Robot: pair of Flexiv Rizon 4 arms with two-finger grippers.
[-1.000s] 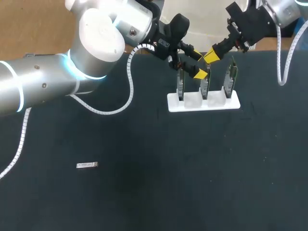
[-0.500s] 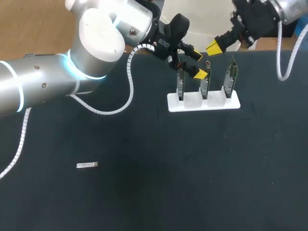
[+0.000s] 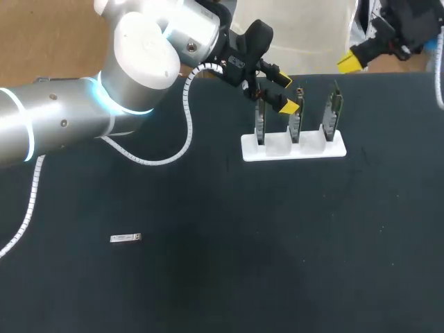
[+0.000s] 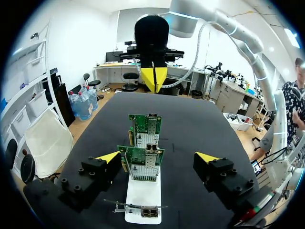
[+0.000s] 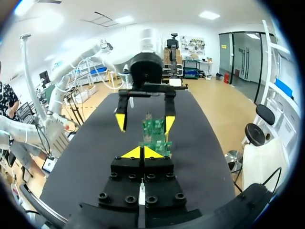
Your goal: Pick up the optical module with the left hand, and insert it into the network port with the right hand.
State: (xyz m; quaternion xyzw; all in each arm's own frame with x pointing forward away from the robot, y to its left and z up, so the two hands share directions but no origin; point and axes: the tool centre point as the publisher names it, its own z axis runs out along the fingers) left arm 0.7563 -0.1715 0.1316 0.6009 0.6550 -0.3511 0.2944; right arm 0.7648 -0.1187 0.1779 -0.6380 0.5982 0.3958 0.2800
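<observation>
The right gripper (image 3: pixel 350 61) has drawn back from the card rack (image 3: pixel 293 147), fingers closed on nothing; the left gripper (image 3: pixel 286 92) hangs open there, and the optical module (image 3: pixel 125 238) lies unpicked.

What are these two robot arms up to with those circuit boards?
Nothing is gripped yet. The left pincer hangs open by the network cards standing in the white stand. The right pincer is shut, nothing seen in it, above the table's far edge. The optical module lies untouched on the robot's left, apart from both.
</observation>
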